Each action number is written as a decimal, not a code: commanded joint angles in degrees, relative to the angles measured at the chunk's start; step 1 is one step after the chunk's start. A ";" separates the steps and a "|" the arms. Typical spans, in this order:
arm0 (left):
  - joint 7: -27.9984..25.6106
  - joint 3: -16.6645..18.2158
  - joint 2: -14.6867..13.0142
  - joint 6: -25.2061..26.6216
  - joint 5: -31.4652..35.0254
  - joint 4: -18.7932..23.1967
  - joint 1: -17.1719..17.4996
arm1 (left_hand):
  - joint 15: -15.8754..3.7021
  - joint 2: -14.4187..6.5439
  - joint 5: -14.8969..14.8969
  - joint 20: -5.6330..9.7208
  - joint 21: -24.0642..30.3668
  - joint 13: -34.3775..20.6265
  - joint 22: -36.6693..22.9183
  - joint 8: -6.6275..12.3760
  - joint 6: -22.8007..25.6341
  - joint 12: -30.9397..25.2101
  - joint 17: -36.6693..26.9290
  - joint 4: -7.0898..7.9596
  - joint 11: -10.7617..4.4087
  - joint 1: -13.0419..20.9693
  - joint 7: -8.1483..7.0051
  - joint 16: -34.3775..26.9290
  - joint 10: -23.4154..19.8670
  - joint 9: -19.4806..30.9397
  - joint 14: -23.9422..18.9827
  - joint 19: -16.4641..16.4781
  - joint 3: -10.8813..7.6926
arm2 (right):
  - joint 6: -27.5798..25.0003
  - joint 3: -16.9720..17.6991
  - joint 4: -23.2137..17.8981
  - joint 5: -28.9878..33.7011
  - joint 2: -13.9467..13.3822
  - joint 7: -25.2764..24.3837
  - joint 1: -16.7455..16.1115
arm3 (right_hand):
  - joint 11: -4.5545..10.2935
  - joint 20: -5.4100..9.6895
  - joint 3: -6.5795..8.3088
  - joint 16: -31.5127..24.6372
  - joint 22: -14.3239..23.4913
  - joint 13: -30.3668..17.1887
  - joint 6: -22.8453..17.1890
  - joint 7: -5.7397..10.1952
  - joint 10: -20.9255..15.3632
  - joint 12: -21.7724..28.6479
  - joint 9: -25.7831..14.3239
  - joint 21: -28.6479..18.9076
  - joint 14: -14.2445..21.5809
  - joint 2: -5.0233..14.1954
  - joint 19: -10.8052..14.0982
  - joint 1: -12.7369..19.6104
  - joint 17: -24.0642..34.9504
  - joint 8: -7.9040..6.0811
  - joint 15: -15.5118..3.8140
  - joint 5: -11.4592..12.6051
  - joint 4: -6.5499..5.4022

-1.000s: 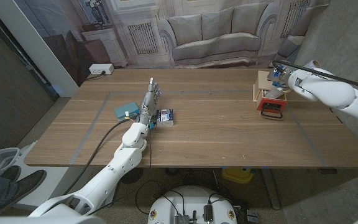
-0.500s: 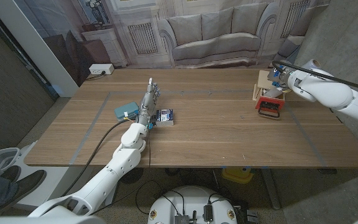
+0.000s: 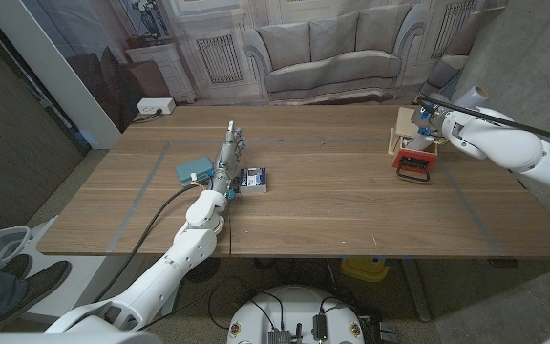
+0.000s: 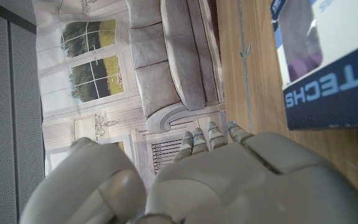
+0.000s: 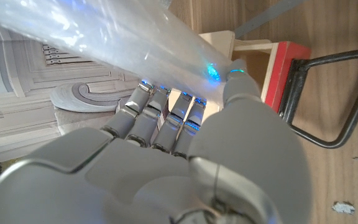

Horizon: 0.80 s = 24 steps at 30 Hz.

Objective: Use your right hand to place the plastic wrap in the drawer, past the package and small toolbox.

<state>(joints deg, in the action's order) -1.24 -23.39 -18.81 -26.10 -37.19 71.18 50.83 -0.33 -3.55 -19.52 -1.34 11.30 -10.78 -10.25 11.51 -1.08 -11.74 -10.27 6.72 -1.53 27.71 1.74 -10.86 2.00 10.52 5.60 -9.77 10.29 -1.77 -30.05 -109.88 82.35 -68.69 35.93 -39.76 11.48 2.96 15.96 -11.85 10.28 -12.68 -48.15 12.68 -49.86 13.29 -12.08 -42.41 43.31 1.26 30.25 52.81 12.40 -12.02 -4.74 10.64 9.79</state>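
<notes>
My right hand (image 3: 431, 118) grips the plastic wrap (image 5: 135, 43), a clear, shiny roll that crosses above its fingers (image 5: 160, 118) in the right wrist view. The hand hangs over the small wooden drawer (image 3: 411, 143) at the table's far right. The drawer has a red front (image 5: 284, 68) and a black wire handle (image 5: 328, 102) and stands pulled out. The blue-and-white package (image 3: 253, 179) and the teal small toolbox (image 3: 194, 172) lie left of the table's middle. My left hand (image 3: 229, 148) stands between them with fingers straight, holding nothing.
The package's printed face (image 4: 328, 56) lies close beside my left hand (image 4: 229, 180). Bare wooden table (image 3: 342, 201) stretches between the package and the drawer. A white power strip (image 3: 155, 106) sits at the far left corner.
My right hand has shifted slightly over the drawer with the wrap still in it. The left arm, package and toolbox have not moved.
</notes>
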 commanded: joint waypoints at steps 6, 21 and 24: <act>0.33 -0.11 0.30 -0.33 -0.04 -0.33 -0.23 | 0.09 -0.35 -0.33 -0.17 0.29 -0.19 -0.31 -0.07 0.50 0.03 -0.22 -0.11 -0.09 0.34 0.04 0.06 0.26 0.30 0.48 -1.59 0.48 | -2.82 1.26 -0.95 0.51 -0.71 0.69 -2.09 | 0.14 8.59 3.80 0.08 0.28 0.18 2.72 0.10 3.10 -0.20 -0.15 3.83 -3.16 3.09 -0.01 1.40 0.15 -0.02 -7.82 0.46 -2.40; -0.28 0.06 -0.02 -0.29 0.05 0.66 0.52 | 0.09 -0.42 -0.34 -0.14 0.28 -0.20 -0.31 -0.09 0.47 -0.01 -0.22 -0.12 -0.05 0.39 0.07 0.06 0.17 0.30 0.49 -1.65 0.67 | -3.81 1.03 -0.39 1.38 0.04 0.34 -2.33 | -0.62 7.15 2.79 0.82 0.27 0.51 8.85 0.08 11.28 -1.71 -0.20 6.75 -10.03 2.06 -3.93 -0.79 0.51 0.93 -6.21 1.07 -2.89; -0.33 0.06 -0.05 -0.26 0.07 0.72 0.57 | 0.07 -0.43 -0.34 -0.14 0.30 -0.20 -0.31 -0.09 0.47 -0.01 -0.22 -0.13 -0.06 0.39 0.07 0.07 0.17 0.30 0.51 -1.61 0.70 | -4.08 1.00 -0.34 1.53 0.09 0.32 -2.44 | -0.88 6.76 2.66 0.95 0.26 0.57 10.01 0.03 12.71 -1.90 -0.21 7.15 -11.11 1.85 -4.55 -0.91 0.49 1.09 -5.93 1.15 -2.83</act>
<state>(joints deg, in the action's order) -1.17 -23.44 -18.57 -26.44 -37.24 70.97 50.70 -0.33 -3.76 -19.52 -1.34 11.30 -10.78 -10.25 11.51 -0.97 -11.74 -10.27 6.57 -1.53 27.93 1.62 -10.86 2.00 10.52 5.60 -9.77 10.45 -4.54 -29.02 -110.51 83.02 -68.97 36.60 -41.85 10.84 2.68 18.68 -10.98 10.27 -11.96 -39.01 12.75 -38.01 11.49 -12.31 -35.77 32.95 3.34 26.16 52.31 12.67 -11.13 -3.20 11.53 7.33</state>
